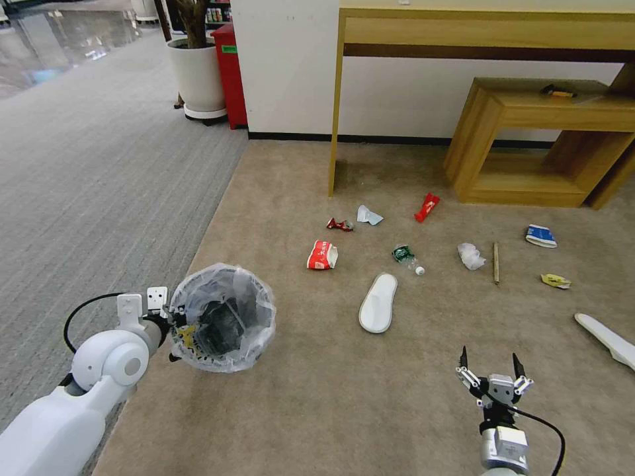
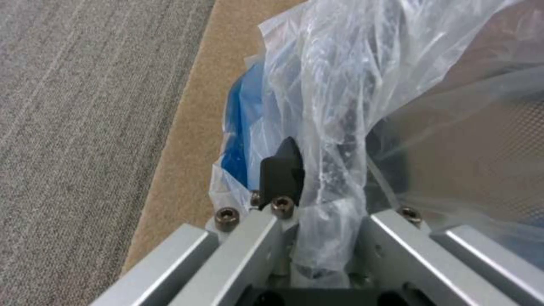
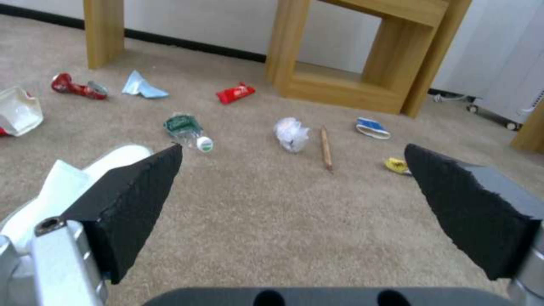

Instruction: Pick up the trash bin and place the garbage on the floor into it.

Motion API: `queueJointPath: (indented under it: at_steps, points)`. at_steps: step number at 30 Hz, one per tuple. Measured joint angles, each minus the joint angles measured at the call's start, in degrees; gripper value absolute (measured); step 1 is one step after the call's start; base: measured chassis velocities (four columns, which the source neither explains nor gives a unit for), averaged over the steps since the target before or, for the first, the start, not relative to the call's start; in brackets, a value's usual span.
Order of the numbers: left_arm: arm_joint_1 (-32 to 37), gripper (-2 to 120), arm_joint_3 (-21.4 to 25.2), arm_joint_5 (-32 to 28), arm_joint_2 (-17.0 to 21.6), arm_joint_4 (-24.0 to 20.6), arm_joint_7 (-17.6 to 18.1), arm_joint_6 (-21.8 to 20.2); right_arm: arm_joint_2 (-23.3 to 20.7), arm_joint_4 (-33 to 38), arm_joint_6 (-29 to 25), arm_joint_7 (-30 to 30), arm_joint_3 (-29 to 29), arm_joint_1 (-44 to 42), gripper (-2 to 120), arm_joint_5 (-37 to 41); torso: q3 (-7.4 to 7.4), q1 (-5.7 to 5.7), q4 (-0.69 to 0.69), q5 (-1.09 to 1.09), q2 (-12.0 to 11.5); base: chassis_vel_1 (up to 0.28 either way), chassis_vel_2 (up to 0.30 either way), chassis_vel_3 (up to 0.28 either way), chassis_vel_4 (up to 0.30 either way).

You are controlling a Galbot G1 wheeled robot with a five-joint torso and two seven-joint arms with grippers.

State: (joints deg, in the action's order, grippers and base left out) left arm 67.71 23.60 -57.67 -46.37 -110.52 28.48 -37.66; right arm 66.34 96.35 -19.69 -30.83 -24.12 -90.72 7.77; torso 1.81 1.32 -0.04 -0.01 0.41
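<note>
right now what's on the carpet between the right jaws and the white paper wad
Nothing: in the right wrist view, bare beige carpet runs from the open right gripper to the paper wad.

Left gripper [image 1: 173,325] jaws clamped closed at left; right gripper [image 1: 491,367] jaws spread wide.

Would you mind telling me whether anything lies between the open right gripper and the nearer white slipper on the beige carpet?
Nothing visible does: bare beige carpet separates the right gripper, jaws open, from the white slipper.
</note>
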Motion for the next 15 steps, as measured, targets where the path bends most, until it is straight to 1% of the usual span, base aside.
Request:
queueJointPath:
  at_steps: [15]
  points:
    - [0.0,0,-0.6,0.4,-0.4,-0.2,0.1,0.1,0.2,-0.2,-0.1,0.6,-0.1,-0.1,100,-0.3,0.0,0.0,-0.01,0.0,0.0,0.0,0.0,0.0,0.0]
